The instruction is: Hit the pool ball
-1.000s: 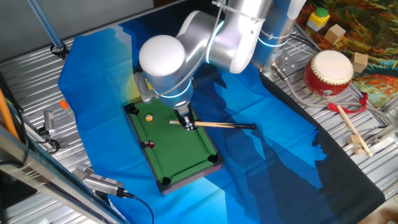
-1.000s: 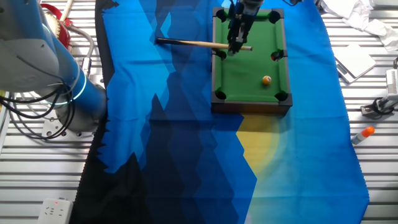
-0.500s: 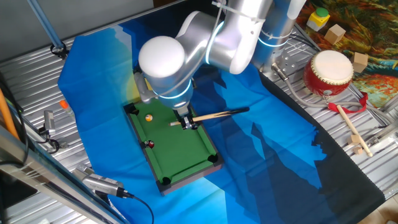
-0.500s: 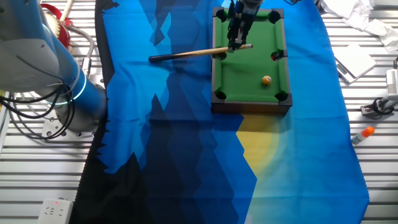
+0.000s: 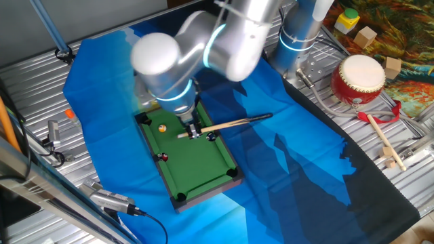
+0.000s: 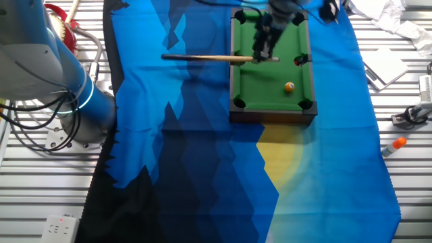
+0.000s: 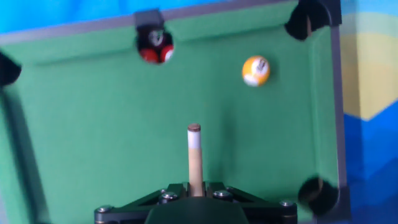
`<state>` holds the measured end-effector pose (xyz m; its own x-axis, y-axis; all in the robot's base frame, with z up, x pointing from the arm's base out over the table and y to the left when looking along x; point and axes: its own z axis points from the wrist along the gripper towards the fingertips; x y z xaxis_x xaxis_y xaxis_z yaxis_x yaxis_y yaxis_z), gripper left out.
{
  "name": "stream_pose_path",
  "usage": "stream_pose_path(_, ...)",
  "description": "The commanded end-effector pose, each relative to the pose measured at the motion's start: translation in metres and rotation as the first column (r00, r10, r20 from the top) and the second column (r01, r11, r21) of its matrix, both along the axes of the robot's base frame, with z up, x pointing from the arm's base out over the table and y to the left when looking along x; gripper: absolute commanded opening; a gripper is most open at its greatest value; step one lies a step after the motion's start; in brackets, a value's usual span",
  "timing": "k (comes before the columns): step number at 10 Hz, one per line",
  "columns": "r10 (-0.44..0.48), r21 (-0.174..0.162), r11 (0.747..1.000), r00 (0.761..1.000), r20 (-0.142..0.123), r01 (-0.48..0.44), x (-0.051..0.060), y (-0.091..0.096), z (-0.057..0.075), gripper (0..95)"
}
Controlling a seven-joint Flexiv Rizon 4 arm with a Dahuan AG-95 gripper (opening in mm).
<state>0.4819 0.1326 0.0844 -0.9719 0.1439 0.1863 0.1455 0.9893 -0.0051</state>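
Over the green felt of the small pool table [image 5: 203,159] the fingers [image 5: 193,131] are clamped on the wooden cue stick [image 5: 230,124], whose butt sticks out right over the blue cloth [image 5: 285,169]. From the hand view, the cue's pale tip [image 7: 194,129] points up the felt. Farther on and to the right lies the pool ball [image 7: 255,70], apart from the tip, near the far right corner pocket [image 7: 306,18]. A red ball [image 7: 152,55] sits in the far middle pocket.

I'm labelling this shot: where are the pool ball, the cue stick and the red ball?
pool ball [image 7: 255,70], hand view, its middle.
cue stick [image 7: 194,157], hand view, pale shaft near the tip.
red ball [image 7: 150,55], hand view, in the side pocket.
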Motion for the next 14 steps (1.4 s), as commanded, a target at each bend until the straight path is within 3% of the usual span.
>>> stream_pose_path(1,-0.018,-0.046,0.999,1.000,0.002,0.018,0.011,-0.006,-0.012,0.0)
stream_pose_path(4,-0.024,-0.109,0.994,0.999,-0.026,0.021,0.015,-0.008,-0.015,0.0)
stream_pose_path(6,-0.010,-0.100,0.995,1.000,-0.027,0.007,0.019,-0.008,-0.011,0.0)
stream_pose_path(8,-0.004,-0.135,0.991,0.999,-0.038,-0.001,0.024,-0.007,-0.004,0.0)
stream_pose_path(11,0.037,-0.157,0.987,0.998,-0.043,-0.043,0.026,-0.008,-0.003,0.0)
stream_pose_path(14,0.087,-0.133,0.987,0.996,-0.025,-0.089,0.026,-0.007,-0.003,0.0)
